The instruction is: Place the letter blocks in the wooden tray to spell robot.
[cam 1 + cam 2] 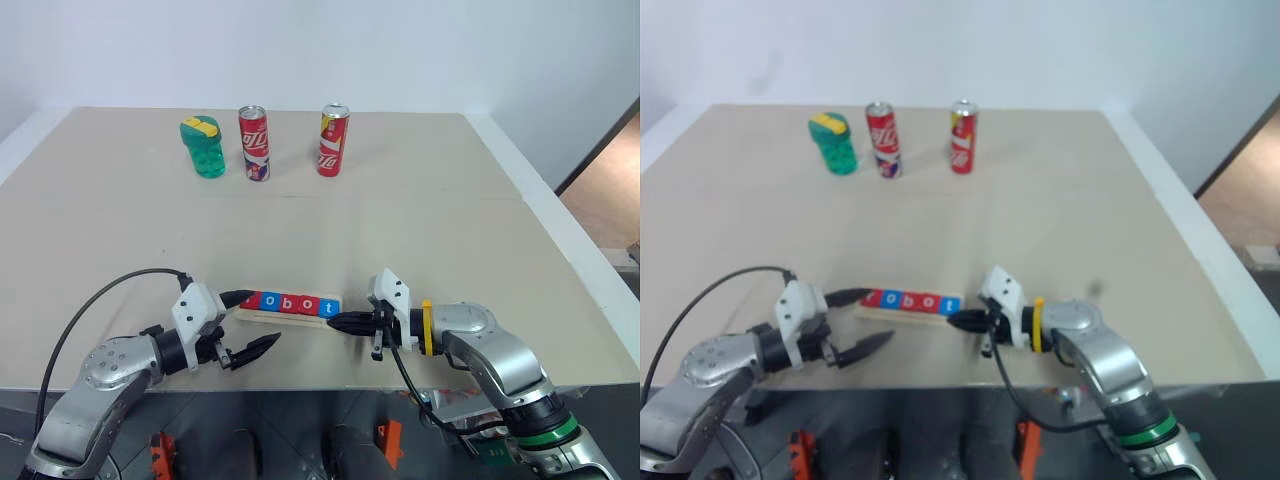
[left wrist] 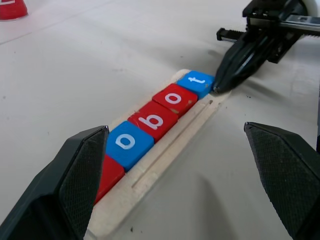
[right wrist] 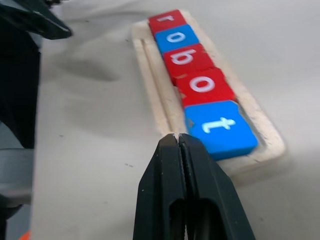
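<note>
The left end effector [image 1: 252,321] stood at the left end of the wooden tray [image 2: 165,162], its two black fingers [image 2: 75,187] spread wide and holding nothing; one fingertip lay near the tray's left end, the other hung off the tray's near side, clear of it.

The wooden tray lay on the beige counter [image 1: 400,230] close to its near edge, lengthwise from left to right. Five letter blocks [image 3: 200,75] sat in it in a single touching row: a red r [image 3: 166,20], a blue o [image 3: 176,36], a red b [image 3: 189,56], a red o [image 3: 203,83] and a blue t [image 3: 219,125], reading "robot". The row occupied the far side of the tray, with the shallow groove [image 2: 172,145] left bare along the near side. The t block sat slightly askew at the right end.

The right end effector [image 1: 333,322] was at the right end of the tray, its fingers pressed together with nothing between them, the tip just beside the t block. Contact with the block or tray could not be confirmed.

At the far side of the counter, well apart from the tray, stood a green container with a yellow top [image 1: 203,146], then a red can [image 1: 254,143] and a second red can [image 1: 333,139].
</note>
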Action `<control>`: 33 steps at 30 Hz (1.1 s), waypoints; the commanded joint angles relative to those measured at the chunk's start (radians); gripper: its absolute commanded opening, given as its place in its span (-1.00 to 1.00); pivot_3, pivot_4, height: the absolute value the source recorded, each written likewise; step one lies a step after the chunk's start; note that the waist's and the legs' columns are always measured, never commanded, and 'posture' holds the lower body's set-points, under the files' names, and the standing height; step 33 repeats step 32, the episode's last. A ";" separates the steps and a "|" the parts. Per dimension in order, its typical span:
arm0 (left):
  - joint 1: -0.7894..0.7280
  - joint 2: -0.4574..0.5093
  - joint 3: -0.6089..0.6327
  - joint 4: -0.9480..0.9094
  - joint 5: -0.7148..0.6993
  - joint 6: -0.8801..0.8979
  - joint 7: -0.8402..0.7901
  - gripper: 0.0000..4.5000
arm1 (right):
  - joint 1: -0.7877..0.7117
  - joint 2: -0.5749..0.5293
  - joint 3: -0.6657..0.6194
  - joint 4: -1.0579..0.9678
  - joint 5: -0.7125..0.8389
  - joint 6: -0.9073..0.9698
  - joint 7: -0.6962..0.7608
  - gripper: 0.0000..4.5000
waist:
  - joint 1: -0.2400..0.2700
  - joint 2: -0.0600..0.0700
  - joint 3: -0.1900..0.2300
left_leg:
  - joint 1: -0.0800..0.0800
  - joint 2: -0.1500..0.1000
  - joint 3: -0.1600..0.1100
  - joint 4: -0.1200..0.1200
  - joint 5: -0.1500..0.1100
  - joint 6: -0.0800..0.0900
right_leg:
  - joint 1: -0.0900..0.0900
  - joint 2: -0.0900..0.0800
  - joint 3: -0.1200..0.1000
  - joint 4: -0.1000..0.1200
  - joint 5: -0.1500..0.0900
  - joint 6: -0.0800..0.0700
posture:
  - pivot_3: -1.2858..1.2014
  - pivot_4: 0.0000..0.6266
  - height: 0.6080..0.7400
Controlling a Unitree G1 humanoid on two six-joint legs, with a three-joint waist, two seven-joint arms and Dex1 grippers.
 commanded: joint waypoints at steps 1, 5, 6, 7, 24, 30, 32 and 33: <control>0.004 0.006 0.006 -0.039 -0.003 -0.015 -0.002 1.00 | -0.024 0.010 0.003 -0.009 -0.001 -0.022 0.005 -0.99 | 0.000 0.000 0.000 | 0.000 0.000 0.000 0.000 0.000 0.000 | 0.000 0.000 0.000 0.000 0.000 0.000 | 0.03 -0.52 1.00; 0.007 0.007 0.006 -0.039 -0.001 -0.017 -0.003 1.00 | -0.034 0.023 0.006 0.002 -0.015 -0.036 0.000 -0.99 | 0.000 0.000 0.000 | 0.000 0.000 0.000 0.000 0.000 0.000 | 0.000 0.000 0.000 0.000 0.000 0.000 | 0.03 -0.52 1.00; 0.007 0.006 0.004 -0.038 0.000 -0.017 -0.003 1.00 | -0.037 0.026 0.006 0.004 -0.019 -0.043 0.000 -0.99 | 0.000 0.000 0.000 | 0.000 0.000 0.000 0.000 0.000 0.000 | 0.000 0.000 0.000 0.000 0.000 0.000 | 0.03 -0.52 1.00; 0.007 0.006 0.004 -0.038 0.001 -0.018 -0.003 1.00 | -0.038 0.028 0.005 0.003 -0.019 -0.043 0.000 -0.99 | 0.000 0.000 0.000 | 0.000 0.000 0.000 0.000 0.000 0.000 | 0.000 0.000 0.000 0.000 0.000 0.000 | 0.03 -0.52 1.00; -0.089 0.045 0.249 0.134 -0.083 0.024 0.048 1.00 | -0.143 -0.058 -0.282 0.055 0.196 0.037 0.065 -0.16 | 0.001 0.000 0.000 | 0.000 0.000 0.000 0.001 0.000 0.000 | 0.000 0.000 -0.001 0.000 0.002 0.001 | 0.03 -0.52 1.00; -0.154 0.124 0.338 0.313 -0.055 0.014 0.041 1.00 | -0.200 -0.147 -0.322 0.293 0.162 -0.081 0.189 0.75 | 0.000 0.000 0.000 | 0.001 0.000 0.000 0.000 0.000 0.001 | 0.002 0.000 -0.002 0.000 0.000 -0.001 | 0.03 -0.52 1.00; -0.155 0.145 0.334 0.337 -0.032 0.006 0.035 1.00 | -0.209 -0.147 -0.321 0.335 0.141 -0.122 0.196 0.98 | 0.000 0.000 0.000 | 0.000 0.000 0.000 0.000 0.000 0.001 | 0.001 0.000 -0.002 0.000 0.000 0.000 | 0.03 -0.52 1.00; -0.155 0.145 0.334 0.337 -0.032 0.006 0.035 1.00 | -0.209 -0.147 -0.321 0.335 0.141 -0.122 0.196 0.98 | 0.000 0.000 0.000 | 0.000 0.000 0.000 0.000 0.000 0.001 | 0.001 0.000 -0.002 0.000 0.000 0.000 | 0.03 -0.52 1.00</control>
